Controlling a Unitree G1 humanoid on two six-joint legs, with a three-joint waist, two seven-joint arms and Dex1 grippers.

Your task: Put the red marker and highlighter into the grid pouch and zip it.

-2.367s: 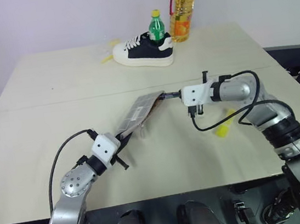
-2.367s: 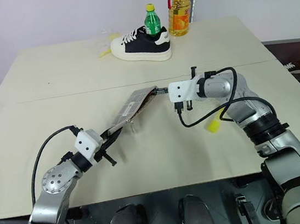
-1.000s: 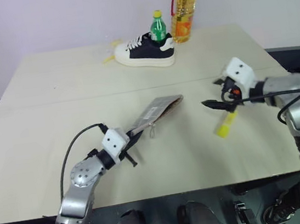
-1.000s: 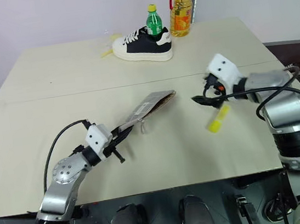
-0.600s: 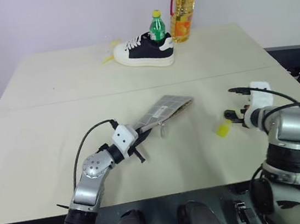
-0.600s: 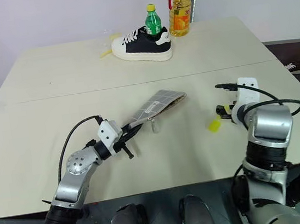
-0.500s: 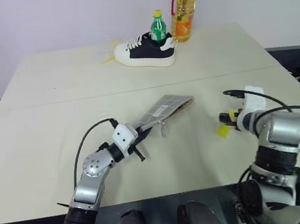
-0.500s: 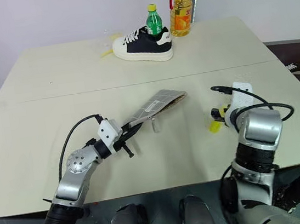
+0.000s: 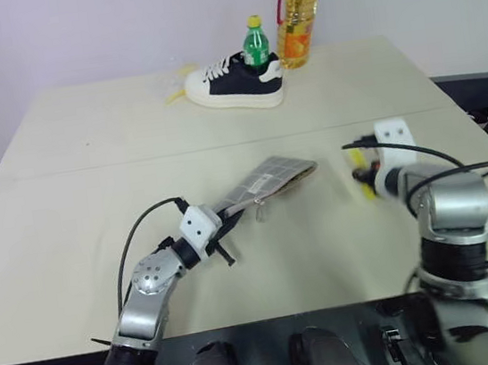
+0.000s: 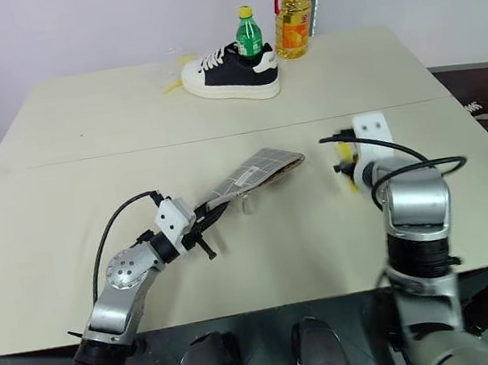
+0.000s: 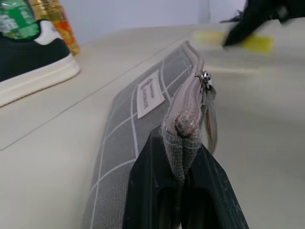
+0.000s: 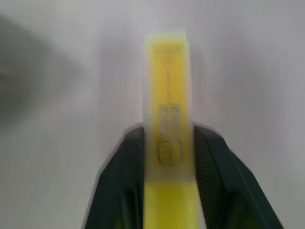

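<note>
Left fingers (image 11: 183, 191): two black fingers pressed together on the near end of the grid pouch (image 9: 266, 182), pinching its zipper edge; the pouch, grey with white grid lines and a small white label, slants away from them toward about 2 o'clock over the middle of the table (image 9: 89, 167), its far end lying lower near the table centre, zipper pull hanging at the edge. Right fingers (image 12: 167, 157): clamped on the highlighter (image 12: 167, 119), one finger against each side of the yellow barrel, which projects past the fingertips; in the head views this pair sits at roughly 3 o'clock from the pouch's far end, well apart from it, above the right part of the table. Red marker: cannot be made out. Other items, all at the far edge of the table, about 12 o'clock from the pouch: a black-and-white sneaker (image 9: 231, 83); a green bottle with a yellow cap (image 9: 254, 44) standing just behind the shoe's heel; a tall bottle of yellow oil (image 9: 297, 15) just beside the green bottle at its 2 o'clock; a small pale yellow scrap (image 9: 173, 91) at the sneaker's toe.
</note>
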